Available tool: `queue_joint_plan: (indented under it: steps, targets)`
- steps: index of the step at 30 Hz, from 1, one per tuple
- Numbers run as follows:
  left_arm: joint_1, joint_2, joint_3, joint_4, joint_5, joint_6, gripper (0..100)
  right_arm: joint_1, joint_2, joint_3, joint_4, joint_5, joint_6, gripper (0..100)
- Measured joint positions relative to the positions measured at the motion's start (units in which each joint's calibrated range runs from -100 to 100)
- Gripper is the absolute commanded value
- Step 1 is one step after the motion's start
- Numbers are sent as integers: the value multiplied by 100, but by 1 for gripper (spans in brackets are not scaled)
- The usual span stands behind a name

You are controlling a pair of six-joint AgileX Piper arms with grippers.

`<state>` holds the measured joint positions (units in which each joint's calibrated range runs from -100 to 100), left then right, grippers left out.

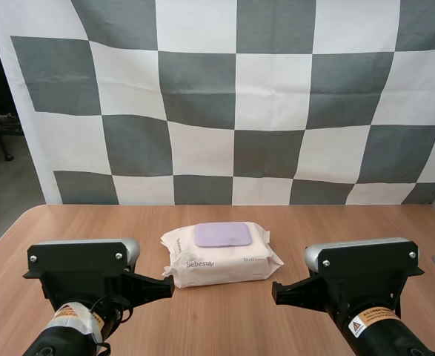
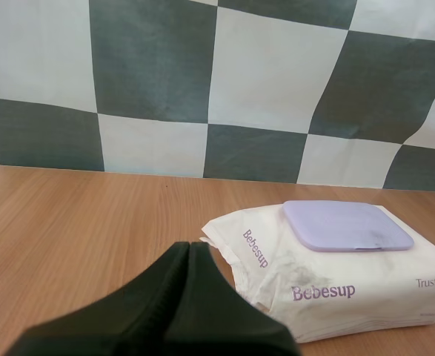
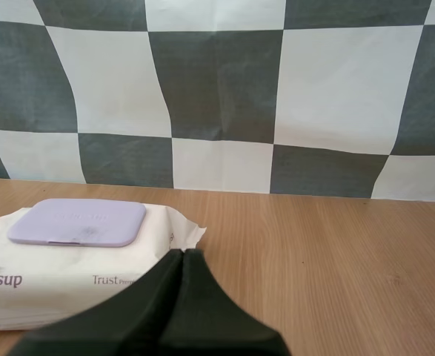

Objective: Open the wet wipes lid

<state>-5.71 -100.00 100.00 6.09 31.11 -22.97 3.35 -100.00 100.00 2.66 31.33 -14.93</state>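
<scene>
Left end effector (image 2: 190, 251) pressed together, empty, low near the pack's left end. Right end effector (image 3: 182, 256) also pressed together, empty, near the pack's right end. Wet wipes pack (image 1: 221, 259) lies flat mid table (image 1: 224, 326) between them, purple lid (image 1: 222, 234) closed on top. Risk: the pack looks soft and unpinned, so prying may lift or slide it. Fingertips could also skid off the smooth lid edge.

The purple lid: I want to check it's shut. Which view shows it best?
Left wrist view: the lid lies flat on the pack, near edge visible. Right wrist view shows likewise; high view, its top.
</scene>
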Motion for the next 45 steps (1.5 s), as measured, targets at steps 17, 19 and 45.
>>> queue_joint_plan:
  steps: [17,19,45]
  targets:
    - [801,0,0,-377,-177,1194,0,-531,0,0,0,-10,0,0]
    - [801,0,0,-377,-177,1194,0,-531,0,0,0,-10,0,0]
    - [801,0,0,-377,-177,1194,0,-531,0,0,0,-10,0,0]
